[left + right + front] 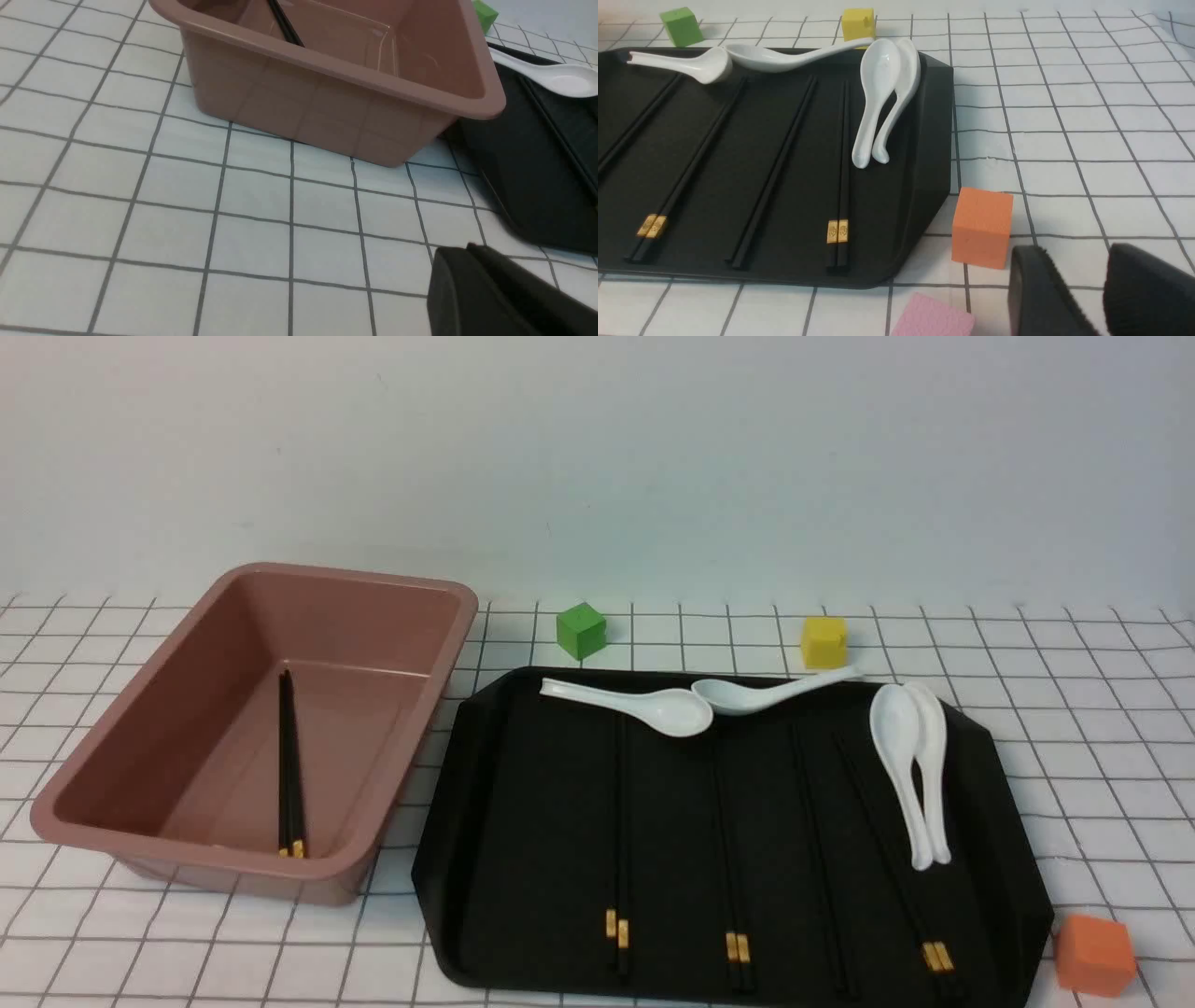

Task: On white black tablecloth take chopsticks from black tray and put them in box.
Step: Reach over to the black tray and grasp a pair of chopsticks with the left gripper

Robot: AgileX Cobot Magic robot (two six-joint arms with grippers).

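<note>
Chopsticks [816, 859] are being carried in four pairs by the black tray [560, 859], with the pairs being spread from left to right across its floor. Gold bands are being shown near the near ends of three pairs; on the third pair from the left, no band is being shown. Another pair [291, 765] is being held inside the box [383, 709], left of the tray, with its banded ends being pointed toward the near side.

Two white spoons [653, 709] are being supported along the tray's far side, the right one's handle being extended over the far rim. Two more spoons [898, 747] are being kept close together at the tray's right side, their handles being pointed nearward.

A green block [581, 631] and a yellow block [824, 643] are being seen beyond the far rim. An orange block [1095, 956] is being placed right of the tray, near its near right corner, and a pink block [933, 317] is being partly shown on the nearer side of it. Everything is being borne by the gridded tablecloth [1102, 765].

The fingers of the left gripper [460, 252] are being held together, and those of the right gripper [1073, 254] are being kept apart, with cloth being seen between them.
</note>
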